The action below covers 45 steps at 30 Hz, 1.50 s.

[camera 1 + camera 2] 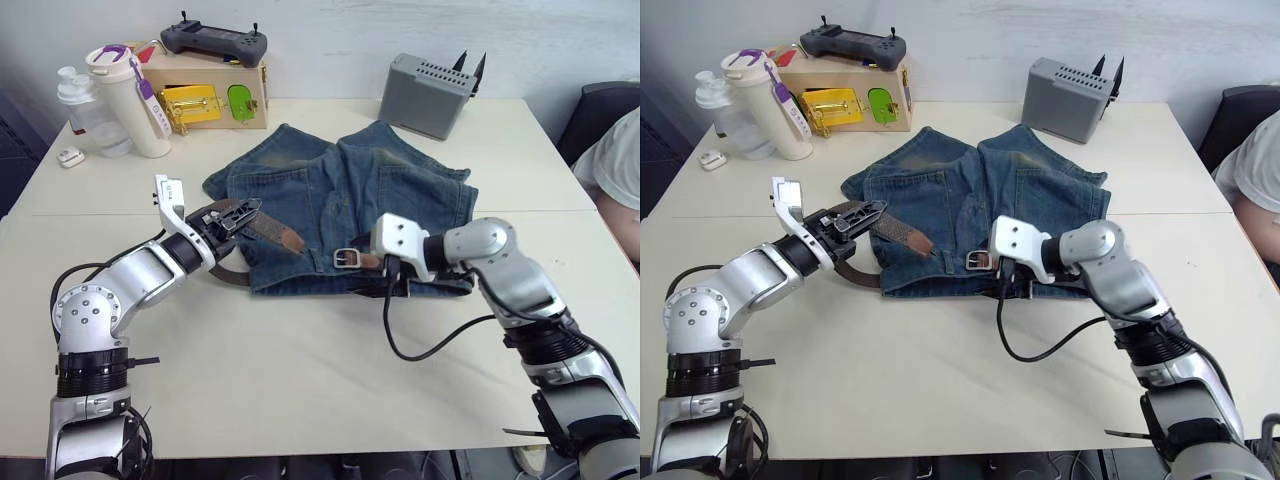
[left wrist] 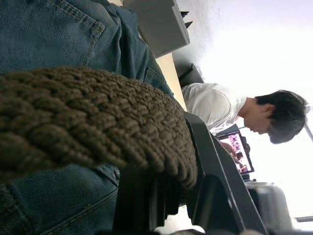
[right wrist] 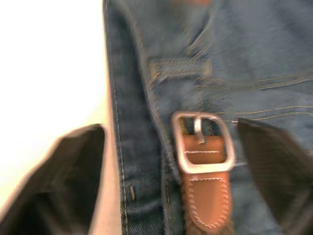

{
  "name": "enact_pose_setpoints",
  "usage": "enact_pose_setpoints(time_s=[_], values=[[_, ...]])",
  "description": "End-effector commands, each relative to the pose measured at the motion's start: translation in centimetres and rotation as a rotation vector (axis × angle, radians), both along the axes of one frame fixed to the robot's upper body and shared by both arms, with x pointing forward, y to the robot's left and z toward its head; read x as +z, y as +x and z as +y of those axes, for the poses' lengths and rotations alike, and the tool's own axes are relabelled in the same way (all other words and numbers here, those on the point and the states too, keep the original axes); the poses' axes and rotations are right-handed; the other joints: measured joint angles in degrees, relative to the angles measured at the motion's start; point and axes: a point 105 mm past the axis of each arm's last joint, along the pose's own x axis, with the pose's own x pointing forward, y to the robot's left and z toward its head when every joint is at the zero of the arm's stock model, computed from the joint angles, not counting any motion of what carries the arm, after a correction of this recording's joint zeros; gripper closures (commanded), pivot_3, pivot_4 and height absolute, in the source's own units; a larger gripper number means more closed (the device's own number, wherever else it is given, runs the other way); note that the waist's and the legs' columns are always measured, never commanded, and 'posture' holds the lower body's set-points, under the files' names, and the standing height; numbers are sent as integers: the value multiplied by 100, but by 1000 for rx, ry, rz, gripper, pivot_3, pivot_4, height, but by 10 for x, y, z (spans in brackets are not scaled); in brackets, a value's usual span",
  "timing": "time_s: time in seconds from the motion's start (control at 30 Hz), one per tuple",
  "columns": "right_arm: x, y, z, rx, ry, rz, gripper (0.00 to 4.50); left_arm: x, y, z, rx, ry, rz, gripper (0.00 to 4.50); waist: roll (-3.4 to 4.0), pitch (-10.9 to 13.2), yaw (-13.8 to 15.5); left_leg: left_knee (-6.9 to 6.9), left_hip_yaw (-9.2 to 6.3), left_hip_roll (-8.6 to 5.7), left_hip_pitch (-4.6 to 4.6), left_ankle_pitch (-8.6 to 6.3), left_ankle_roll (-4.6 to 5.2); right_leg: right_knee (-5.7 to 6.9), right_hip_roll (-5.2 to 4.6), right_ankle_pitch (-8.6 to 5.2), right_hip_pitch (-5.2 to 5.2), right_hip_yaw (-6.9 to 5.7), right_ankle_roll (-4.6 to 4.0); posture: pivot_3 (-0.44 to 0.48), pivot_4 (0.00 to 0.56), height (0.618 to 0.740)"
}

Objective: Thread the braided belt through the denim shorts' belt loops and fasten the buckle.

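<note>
The denim shorts [image 1: 330, 190] lie flat in the middle of the table, waistband toward me. The braided belt [image 1: 440, 287] runs along the waistband. Its silver buckle [image 1: 346, 258] rests on the denim near the waistband's middle. My left gripper [image 1: 238, 214] is shut on the braided strap [image 2: 93, 122] at the shorts' left side, close to the tan tip [image 1: 287, 237]. My right gripper [image 3: 168, 129] hovers open over the buckle [image 3: 203, 142], one finger on each side of it. A belt loop [image 3: 178, 68] shows just beyond the buckle.
At the table's far side stand a grey box [image 1: 425, 95], a wooden box [image 1: 205, 95] with a game controller [image 1: 213, 40] on top, and two bottles [image 1: 125, 100]. A small white case [image 1: 70, 156] lies at the left. A person [image 1: 620, 160] sits at the right edge.
</note>
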Motion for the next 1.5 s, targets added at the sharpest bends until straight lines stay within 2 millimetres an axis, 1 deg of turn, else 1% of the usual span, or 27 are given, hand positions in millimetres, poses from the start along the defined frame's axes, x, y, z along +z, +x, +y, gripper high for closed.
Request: enact_pose_setpoints(time_s=[0.03, 0.07, 0.17, 0.23, 0.3, 0.37, 0.4, 0.43, 0.47, 0.5, 0.57, 0.6, 0.67, 0.7, 0.77, 0.83, 0.9, 0.97, 1.03, 1.1, 1.3, 1.5], values=[[29, -2, 18, -11, 189, 30, 62, 14, -5, 4, 7, -3, -69, 4500, 0, 0, -5, 1, -1, 2, 0, 0, -1, 1, 2, 0, 0, 0, 0, 0, 150, 736], [29, -2, 20, -16, 205, 50, 62, 15, -5, 4, 10, -3, -70, 4500, 0, 0, -2, -1, -1, 3, 1, 1, -3, 3, 2, 0, 0, 0, 0, 0, 150, 736], [9, -1, 36, -36, 247, 136, 887, 19, -2, 14, 49, -24, -73, 4500, 0, 0, 16, -2, -6, 2, -1, 2, -4, 3, 2, 0, -2, -5, 0, 0, 150, 736], [0, 1, 46, -48, 257, 153, 1773, 24, 0, 22, 78, -52, -79, 4500, 0, 0, 10, 0, -6, 0, -8, 0, 0, 0, -2, 0, -5, -5, 0, 0, 150, 736], [-8, 3, 52, -62, 241, 146, 2812, 29, 1, 28, 97, -83, -85, 4500, 0, 0, 12, 2, -6, -3, -20, -1, 2, 0, -5, 0, -15, -4, 0, 0, 150, 736], [-14, 6, 56, -70, 229, 139, 3725, 31, 1, 30, 103, -97, -86, 4500, 0, 0, 15, 2, -6, -3, -24, -1, 2, 1, -4, 0, -21, -5, 0, 0, 150, 736], [-16, 6, 59, -69, 225, 140, 4299, 31, 1, 31, 103, -96, -86, 4500, 0, 0, 15, 2, -6, -3, -24, -1, 2, 1, -4, 0, -21, -6, 0, 0, 150, 736], [-23, 6, 62, -65, 206, 148, 4440, 31, 0, 31, 101, -90, -84, 4500, 0, 0, 14, 2, -6, -2, -24, -1, 2, 1, -4, 0, -21, -6, 0, 0, 150, 736], [-27, 6, 64, -62, 193, 152, 4440, 30, 0, 31, 100, -86, -82, 4500, 0, 0, 14, 2, -6, -2, -24, -1, 2, 0, -4, 0, -21, -7, 0, 0, 150, 736], [-37, 8, 65, -79, 154, 155, 4440, 30, 0, 30, 98, -84, -80, 4500, 0, 0, 13, 2, -6, -2, -24, -1, 2, 1, -4, 0, -21, -7, 0, 0, 150, 736], [-61, 10, 62, -94, 17, 134, 4440, 28, 0, 29, 95, -81, -75, 4500, 0, 0, 2, 2, -6, -2, -24, -1, 2, 1, -4, 0, -21, -6, 0, 0, 150, 736], [-69, 10, 61, -97, -28, 121, 4440, 27, -1, 28, 92, -78, -74, 4500, 0, 0, 0, 3, -6, -2, -23, -1, 2, 2, -3, 0, -21, -6, 0, 0, 150, 736], [-74, 9, 61, -97, -50, 118, 4440, 27, -1, 27, 88, -76, -74, 4500, -1, 0, 7, 2, -6, -3, -23, -1, 2, 2, -3, 0, -21, -6, 0, 0, 150, 736], [-74, 9, 62, -96, -53, 116, 4440, 26, -1, 26, 86, -75, -73, 4500, 0, -1, 5, 3, -6, -2, -24, -1, 1, 3, -3, 0, -22, -7, 0, 0, 150, 736], [-67, 8, 65, -83, -22, 109, 4440, 25, -1, 25, 80, -71, -70, 4500, -6, -4, 2, 3, -6, -1, -18, 0, 1, 4, -2, 0, -18, -6, 0, 0, 150, 736], [-46, 6, 66, -53, 68, 103, 4440, 24, -1, 23, 68, -62, -67, 4500, -6, -4, 4, 5, -6, -2, -19, 0, 0, 7, -2, 0, -18, -6, 0, 0, 150, 736], [-17, 9, 57, -40, 168, 88, 4440, 22, -2, 20, 58, -60, -63, 4500, -6, -4, 9, 8, -6, -2, -18, 1, -1, 11, -3, 0, -18, -6, 0, 0, 150, 736], [-6, 13, 48, -52, 193, 76, 4440, 21, -3, 19, 54, -56, -61, 4500, -5, -3, 16, 7, -7, -2, -20, 1, -1, 11, -3, 0, -19, -7, 0, 0, 150, 736], [-10, 21, 36, -77, 137, 59, 4440, 18, -3, 17, 49, -52, -55, 4500, -5, -3, 16, 3, -7, -2, -23, -1, 1, 4, -3, 0, -20, -8, 0, 0, 150, 736], [-20, 25, 31, -95, 70, 84, 4440, 16, -3, 15, 42, -48, -49, 4500, -6, -4, 10, 1, -7, -3, -23, -2, 3, -1, -3, 0, -19, -8, 0, 0, 150, 736], [-40, 26, 41, -52, -31, 120, 4440, 15, -2, 12, 38, -44, -50, 4500, -5, -3, -16, -1, -7, 1, -23, 0, 0, 2, 1, 0, -23, -8, 0, 0, 150, 736], [-48, 27, 52, -16, -50, 130, 4440, 15, -4, 14, 45, -42, -51, 4500, -5, -3, 8, 4, -7, -1, -23, 0, 1, 3, -2, 0, -21, -8, 0, 0, 150, 736]])
